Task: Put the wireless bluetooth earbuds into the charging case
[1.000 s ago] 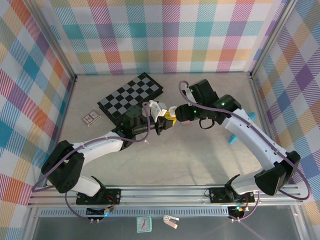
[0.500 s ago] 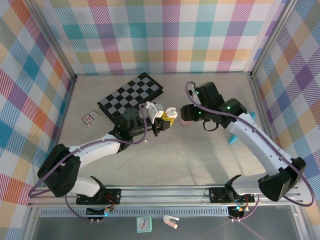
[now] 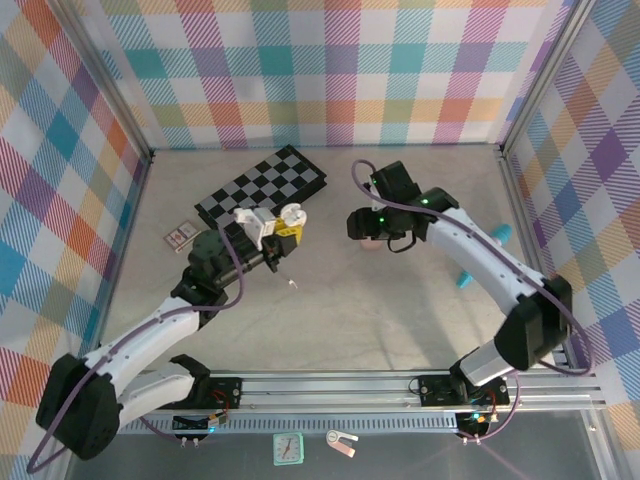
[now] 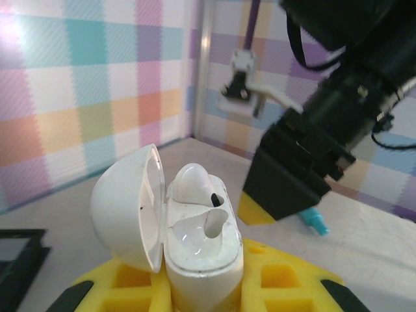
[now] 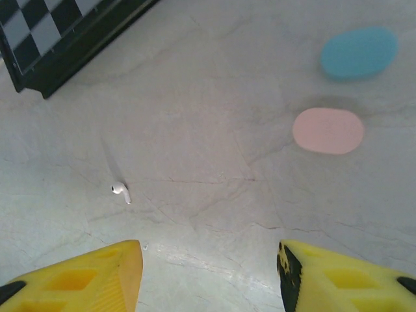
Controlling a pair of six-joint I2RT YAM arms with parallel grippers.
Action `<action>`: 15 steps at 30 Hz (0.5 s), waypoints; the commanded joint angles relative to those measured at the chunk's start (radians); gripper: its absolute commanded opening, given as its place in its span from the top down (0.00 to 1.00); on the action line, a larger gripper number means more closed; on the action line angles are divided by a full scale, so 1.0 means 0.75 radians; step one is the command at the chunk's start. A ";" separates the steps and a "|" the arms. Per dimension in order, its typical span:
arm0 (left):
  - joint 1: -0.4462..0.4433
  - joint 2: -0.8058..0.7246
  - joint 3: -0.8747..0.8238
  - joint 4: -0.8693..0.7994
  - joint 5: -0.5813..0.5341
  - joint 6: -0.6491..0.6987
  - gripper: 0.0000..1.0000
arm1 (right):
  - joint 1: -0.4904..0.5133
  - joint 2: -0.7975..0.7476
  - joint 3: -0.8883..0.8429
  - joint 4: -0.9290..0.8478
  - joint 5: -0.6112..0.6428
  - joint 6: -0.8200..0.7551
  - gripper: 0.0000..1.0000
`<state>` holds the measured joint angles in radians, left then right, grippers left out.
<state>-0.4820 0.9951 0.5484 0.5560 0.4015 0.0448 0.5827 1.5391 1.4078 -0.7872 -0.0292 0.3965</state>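
Plaid walls close in a pale grey table. The white charging case sits upright with its lid swung back, clamped low down between the yellow fingers of the left gripper. The left arm reaches forward and holds it just off the near right edge of the chessboard. One seated earbud fills the far socket; the near socket is bare.

A loose earbud lies on the table nearer the arms than the chessboard, below the case and touched by nothing. The right arm bends in from the right, its right gripper pointing down right of the chessboard, fingers spread with nothing between them. Beyond them lie a pink case and a teal case, both closed.
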 commanded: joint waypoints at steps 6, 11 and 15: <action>0.267 -0.290 -0.092 -0.239 -0.178 -0.012 0.98 | 0.101 0.285 0.191 -0.058 -0.099 -0.047 0.43; 0.372 -0.443 -0.119 -0.412 -0.411 -0.038 1.00 | 0.181 0.440 0.280 -0.051 -0.130 -0.068 0.43; 0.427 -0.473 -0.120 -0.459 -0.459 -0.081 1.00 | 0.249 0.567 0.362 -0.041 -0.157 -0.067 0.43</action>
<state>-0.1844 0.6487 0.4736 0.2729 0.1272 0.0177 0.7399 1.9167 1.6291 -0.8055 -0.1104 0.3618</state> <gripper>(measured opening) 0.192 0.573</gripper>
